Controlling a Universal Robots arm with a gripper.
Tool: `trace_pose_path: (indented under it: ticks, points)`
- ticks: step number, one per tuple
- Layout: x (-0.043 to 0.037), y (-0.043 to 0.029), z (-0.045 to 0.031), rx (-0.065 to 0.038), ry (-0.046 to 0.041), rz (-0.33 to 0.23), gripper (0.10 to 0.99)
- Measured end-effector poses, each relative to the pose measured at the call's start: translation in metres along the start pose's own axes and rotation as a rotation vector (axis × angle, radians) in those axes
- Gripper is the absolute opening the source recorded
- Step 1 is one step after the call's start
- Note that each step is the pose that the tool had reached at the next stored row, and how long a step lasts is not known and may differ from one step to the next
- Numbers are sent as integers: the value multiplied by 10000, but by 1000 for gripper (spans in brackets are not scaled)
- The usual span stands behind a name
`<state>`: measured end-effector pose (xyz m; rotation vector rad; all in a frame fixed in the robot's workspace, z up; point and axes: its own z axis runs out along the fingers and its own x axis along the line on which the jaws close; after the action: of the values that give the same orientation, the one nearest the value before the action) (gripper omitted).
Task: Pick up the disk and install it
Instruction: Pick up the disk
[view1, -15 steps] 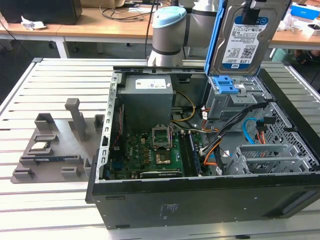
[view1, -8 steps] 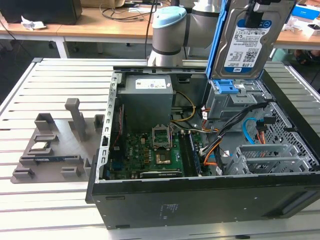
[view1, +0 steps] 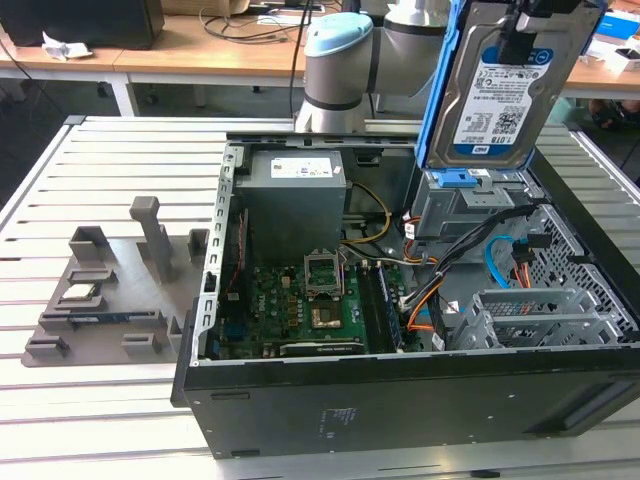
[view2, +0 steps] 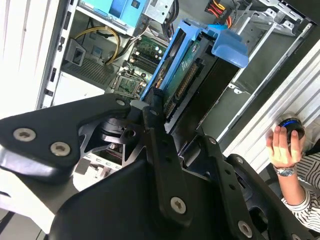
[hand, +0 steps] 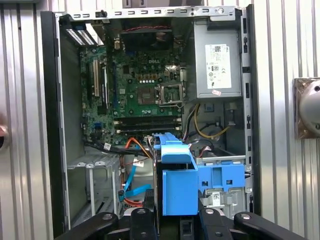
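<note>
Slatted table (view1: 100, 150); desks (view1: 200, 55) behind; pincer (view1: 522, 35) grips disk (view1: 495, 100).

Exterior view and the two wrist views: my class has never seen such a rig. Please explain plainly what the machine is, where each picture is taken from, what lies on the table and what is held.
The machine is a silver robot arm with light-blue caps, by a slatted metal table. The exterior view comes from a camera off the arm; both wrist views ride on the arm and look past its black fingers. On the table lies an open black computer case on its side. On the exterior view's left of it sits a grey tray carrying a small square silver chip. The fingers grip a flat silver-grey hard drive in a blue plastic frame, upright above the case, not installed yet.
</note>
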<state>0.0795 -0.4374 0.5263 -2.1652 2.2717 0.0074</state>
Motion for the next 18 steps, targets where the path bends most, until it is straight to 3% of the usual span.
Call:
trace_pose_path:
  ticks: [18]
  points:
    - [384,-18,-2,0,0,0,361]
